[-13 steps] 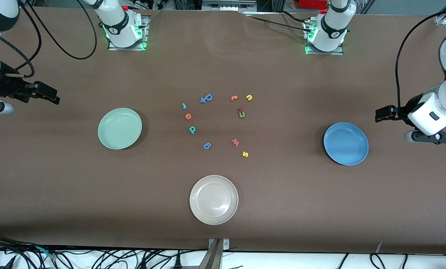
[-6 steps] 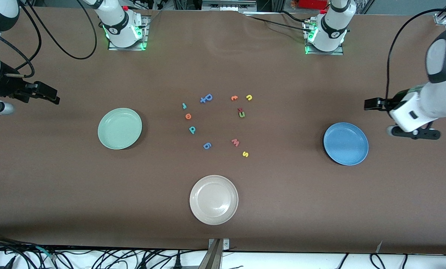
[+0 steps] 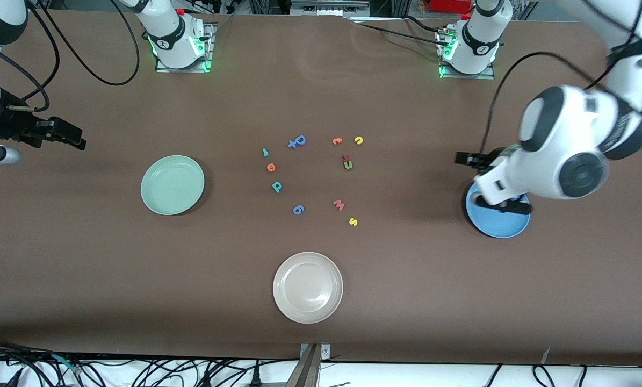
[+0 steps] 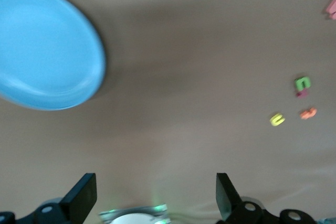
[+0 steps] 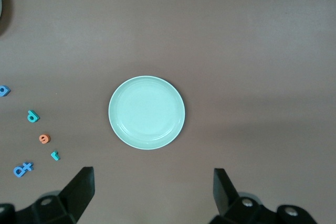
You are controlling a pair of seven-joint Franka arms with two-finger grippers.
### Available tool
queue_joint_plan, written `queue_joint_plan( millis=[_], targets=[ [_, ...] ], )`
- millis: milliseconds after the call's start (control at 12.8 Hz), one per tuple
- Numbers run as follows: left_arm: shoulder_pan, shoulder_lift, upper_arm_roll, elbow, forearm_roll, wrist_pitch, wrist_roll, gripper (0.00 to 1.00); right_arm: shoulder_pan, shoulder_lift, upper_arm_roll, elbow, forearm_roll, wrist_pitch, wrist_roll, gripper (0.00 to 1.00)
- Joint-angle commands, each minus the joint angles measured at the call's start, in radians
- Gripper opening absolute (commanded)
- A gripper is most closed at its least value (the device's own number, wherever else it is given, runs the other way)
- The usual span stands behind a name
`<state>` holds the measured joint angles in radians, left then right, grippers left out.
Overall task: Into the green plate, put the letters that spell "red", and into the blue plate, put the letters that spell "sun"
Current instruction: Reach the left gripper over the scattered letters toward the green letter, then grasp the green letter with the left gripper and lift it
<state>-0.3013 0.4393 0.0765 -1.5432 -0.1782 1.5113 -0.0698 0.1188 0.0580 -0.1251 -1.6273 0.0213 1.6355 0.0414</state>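
Note:
The green plate [image 3: 172, 185] [image 5: 147, 112] lies toward the right arm's end of the table. The blue plate [image 3: 495, 226] [image 4: 47, 45] lies toward the left arm's end, partly covered by the left arm. Between them are the teal r [image 3: 265, 152], orange e [image 3: 271, 167], teal d [image 3: 276, 186], yellow s [image 3: 353, 221], yellow n [image 3: 358, 140] and green u [image 3: 347, 164]. My left gripper [image 3: 463, 158] [image 4: 155, 190] is open and empty over the blue plate's edge. My right gripper [image 3: 71, 137] [image 5: 152, 187] waits open over the table end, beside the green plate.
A cream-white plate [image 3: 308, 287] sits nearest the front camera. Among the letters lie a pink w [image 3: 339, 204], three blue letters [image 3: 297, 141] [image 3: 298, 209], another orange letter [image 3: 337, 141] and a dark red one [image 3: 346, 158] touching the green u.
The left arm has swung in from the table's end toward the letters, and its gripper is now over the blue plate's edge. The right arm and all letters have stayed put.

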Motion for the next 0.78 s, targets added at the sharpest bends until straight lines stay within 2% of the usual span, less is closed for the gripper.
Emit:
queue_joint_plan(
  millis=[0, 313, 547, 704],
  targets=[
    [-0.093, 0.074, 0.009, 0.02, -0.075, 0.079, -0.122, 1.0, 0.001, -0.001, 0.002, 0.015, -0.011, -0.019, 0.003, 1.0],
    [-0.215, 0.13, 0.009, -0.008, -0.179, 0.229, -0.263, 1.0, -0.001, -0.001, 0.002, 0.015, -0.011, -0.019, 0.003, 1.0],
    [-0.257, 0.142, 0.009, -0.009, -0.222, 0.26, -0.327, 1.0, 0.001, -0.001, 0.002, 0.015, -0.011, -0.019, 0.003, 1.0],
    [-0.304, 0.183, 0.009, -0.011, -0.259, 0.352, -0.381, 1.0, 0.001, -0.001, 0.002, 0.015, -0.011, -0.017, 0.003, 1.0]
  ],
)
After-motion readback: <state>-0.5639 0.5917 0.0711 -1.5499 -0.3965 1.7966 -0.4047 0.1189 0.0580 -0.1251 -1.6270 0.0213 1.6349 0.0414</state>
